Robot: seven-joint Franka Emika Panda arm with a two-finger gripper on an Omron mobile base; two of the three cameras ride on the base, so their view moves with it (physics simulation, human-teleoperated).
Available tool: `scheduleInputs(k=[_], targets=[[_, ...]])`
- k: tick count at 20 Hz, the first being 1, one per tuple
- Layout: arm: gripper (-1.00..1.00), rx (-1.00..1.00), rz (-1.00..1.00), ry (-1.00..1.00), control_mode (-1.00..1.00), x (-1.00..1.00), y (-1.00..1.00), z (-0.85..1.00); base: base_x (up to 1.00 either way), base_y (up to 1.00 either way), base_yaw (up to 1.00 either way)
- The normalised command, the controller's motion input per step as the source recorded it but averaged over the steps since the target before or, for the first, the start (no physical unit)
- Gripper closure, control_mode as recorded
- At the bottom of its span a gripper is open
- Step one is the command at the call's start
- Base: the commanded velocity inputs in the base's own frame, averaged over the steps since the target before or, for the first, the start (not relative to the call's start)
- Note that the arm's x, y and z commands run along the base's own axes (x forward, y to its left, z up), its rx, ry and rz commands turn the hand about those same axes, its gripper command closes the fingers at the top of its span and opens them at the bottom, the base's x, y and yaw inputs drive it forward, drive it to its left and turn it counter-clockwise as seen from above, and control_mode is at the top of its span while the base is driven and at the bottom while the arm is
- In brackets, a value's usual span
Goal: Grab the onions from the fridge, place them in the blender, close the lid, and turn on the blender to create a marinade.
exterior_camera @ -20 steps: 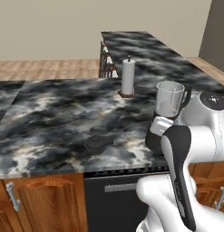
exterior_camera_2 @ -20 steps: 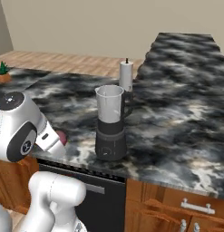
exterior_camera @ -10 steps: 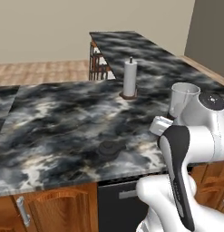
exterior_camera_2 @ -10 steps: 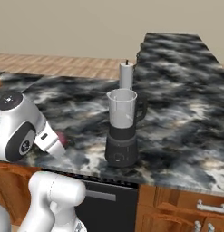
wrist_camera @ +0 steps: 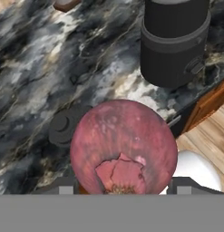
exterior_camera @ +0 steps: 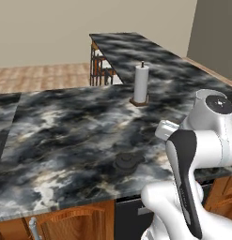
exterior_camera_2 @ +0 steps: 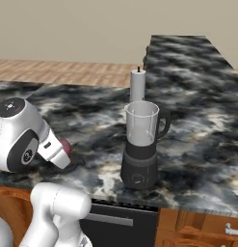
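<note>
My gripper (wrist_camera: 122, 186) is shut on one of the onions (wrist_camera: 124, 147), a dark red-purple ball held between the two fingertips, low above the counter's front edge. The same onion (exterior_camera_2: 66, 146) peeks out past the white hand, left of the blender (exterior_camera_2: 139, 144). The blender's clear jar is open at the top and stands on its dark base (wrist_camera: 174, 45), which is just beyond the held onion. The lid (exterior_camera: 128, 161), a dark disc with a knob, lies flat on the counter near the front edge; it also lies just behind the onion (wrist_camera: 65, 128). The fridge is out of view.
A white paper towel roll (exterior_camera: 141, 84) on a brown stand stands further back on the dark marbled counter (exterior_camera: 65, 136), behind the blender (exterior_camera_2: 138, 84). Wooden cabinet fronts (exterior_camera_2: 197, 229) and a dark appliance front run below the counter edge. Stools (exterior_camera: 99, 65) stand by the far counter leg.
The whole scene has shifted in both base views, so the base has driven along the counter; the blender now sits further right of the middle in the right view. The onion stays gripped.
</note>
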Motion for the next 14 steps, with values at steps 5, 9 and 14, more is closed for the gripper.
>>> scheduleInputs(k=[5, 9, 14], targets=[[1.00, 0.00, 0.00, 0.00, 1.00, 0.00, 0.00, 0.00, 0.26, 0.00, -0.06], [1.00, 0.00, 0.00, 0.00, 1.00, 0.00, 0.00, 0.00, 0.23, 0.01, -0.19], [1.00, 0.00, -0.03, 0.00, -1.00, 0.02, 0.00, 0.02, 0.12, 0.01, -0.17]])
